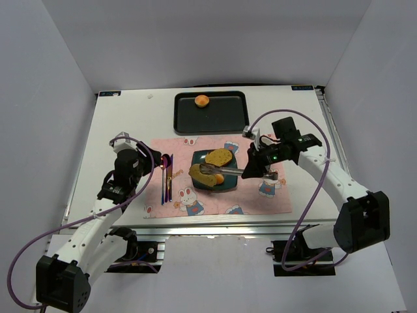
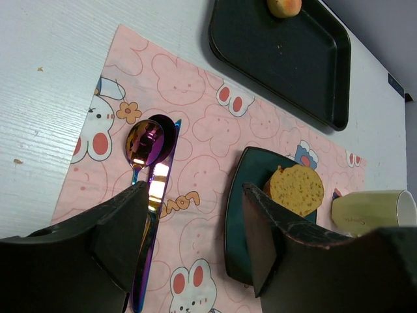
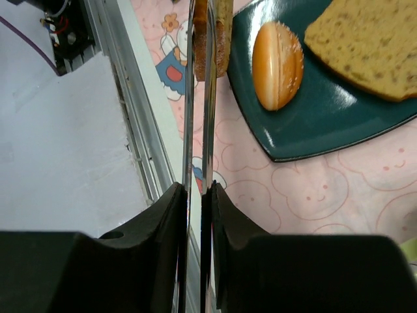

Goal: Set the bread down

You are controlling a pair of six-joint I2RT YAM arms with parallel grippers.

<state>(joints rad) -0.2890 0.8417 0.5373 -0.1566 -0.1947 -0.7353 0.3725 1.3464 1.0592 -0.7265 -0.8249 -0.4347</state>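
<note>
My right gripper is shut on metal tongs. The tongs pinch a toasted bread slice, seen edge-on, at the left edge of the dark teal plate. A second slice and a glossy oval roll lie on the plate. Another roll sits in the black tray. My left gripper is open and empty over the placemat, left of the plate.
A pink rabbit-print placemat lies under the plate. An iridescent spoon and other cutlery lie on its left part. A pale yellow cup lies right of the plate. The table's front rail is near.
</note>
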